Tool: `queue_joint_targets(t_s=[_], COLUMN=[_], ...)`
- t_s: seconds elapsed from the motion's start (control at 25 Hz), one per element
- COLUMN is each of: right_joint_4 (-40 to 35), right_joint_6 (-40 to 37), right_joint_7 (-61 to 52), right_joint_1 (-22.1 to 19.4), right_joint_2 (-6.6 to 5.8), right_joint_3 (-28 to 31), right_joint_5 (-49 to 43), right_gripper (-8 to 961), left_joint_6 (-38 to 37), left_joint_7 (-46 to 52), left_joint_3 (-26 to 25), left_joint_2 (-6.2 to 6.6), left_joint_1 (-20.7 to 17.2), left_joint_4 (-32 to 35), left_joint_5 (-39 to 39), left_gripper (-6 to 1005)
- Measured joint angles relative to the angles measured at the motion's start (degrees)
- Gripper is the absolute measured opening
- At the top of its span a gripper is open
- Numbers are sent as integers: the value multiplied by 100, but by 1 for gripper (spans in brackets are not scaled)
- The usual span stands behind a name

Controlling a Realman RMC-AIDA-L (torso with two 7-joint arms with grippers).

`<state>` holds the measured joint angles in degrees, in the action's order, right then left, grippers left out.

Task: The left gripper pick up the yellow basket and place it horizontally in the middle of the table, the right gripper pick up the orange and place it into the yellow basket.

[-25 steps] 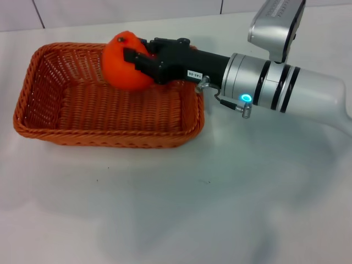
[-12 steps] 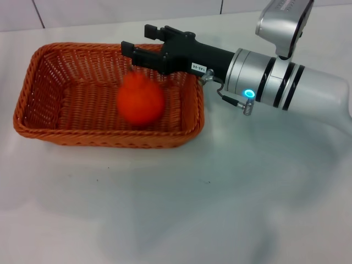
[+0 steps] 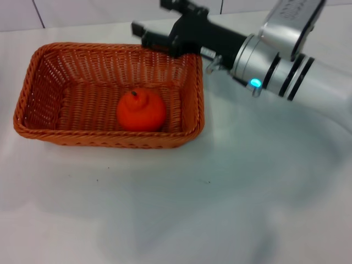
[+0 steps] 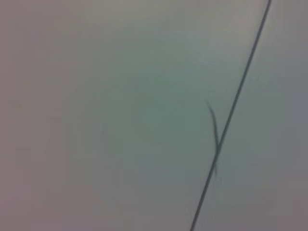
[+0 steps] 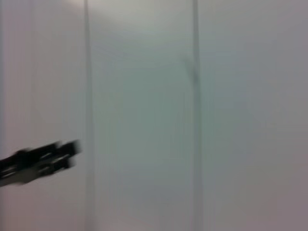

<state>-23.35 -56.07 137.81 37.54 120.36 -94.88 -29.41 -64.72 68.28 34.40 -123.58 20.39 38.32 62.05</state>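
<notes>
The small round bright orange fruit (image 3: pixel 141 109) lies inside the woven orange-brown wicker basket (image 3: pixel 44 131), toward its 4 o'clock corner. The black claw right gripper (image 3: pixel 157 27), fingers spread and empty, hovers beyond the basket's 1 o'clock rim. The fruit looks firm, light and prone to roll, so any regrasp would best close across its widest middle.

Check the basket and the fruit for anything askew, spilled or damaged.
Nothing stands out. The orange sits whole, stem up, on the floor of the orange-brown basket, which lies flat on the table. The right gripper hangs open, empty, over the far rim.

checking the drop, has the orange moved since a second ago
Yes. The orange has gone from above the orange-brown basket's far rim down onto its floor; the open right gripper sits beyond that rim.
</notes>
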Motion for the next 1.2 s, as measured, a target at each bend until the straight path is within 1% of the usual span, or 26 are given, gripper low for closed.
queue_joint_targets(t_s=[0.04,0.24,0.4,0.56,0.84,1.04,1.2], right_joint_4=[0,5,-29,-110,-92,28,169], right_joint_6=[0,9,-41,-124,-177,-162,-167], right_joint_7=[0,1159,1477,1521,1598,1600,1606], right_joint_1=[0,-264,-585,-959,-1464,-1672,-1720], right_joint_2=[0,-9,-23,-35,-33,-36,-45], right_joint_3=[0,283,806,1340,1822,2022,2088], right_joint_5=[0,969,1407,1428,1425,1421,1405], right_gripper=[941,948,946,945,945,945,946], left_joint_6=[37,183,308,494,767,844,880], left_joint_7=[0,-6,-136,-371,-756,-1167,-1415], left_joint_3=[1,-14,-21,-36,-93,-111,-111], left_joint_2=[0,0,-1,-4,-1,1,2], left_joint_1=[0,-2,-24,-46,-99,-122,-127], left_joint_4=[0,0,0,-5,-17,-150,-216], left_joint_5=[0,0,0,0,-4,-38,-36], left_gripper=[917,917,917,917,917,917,917])
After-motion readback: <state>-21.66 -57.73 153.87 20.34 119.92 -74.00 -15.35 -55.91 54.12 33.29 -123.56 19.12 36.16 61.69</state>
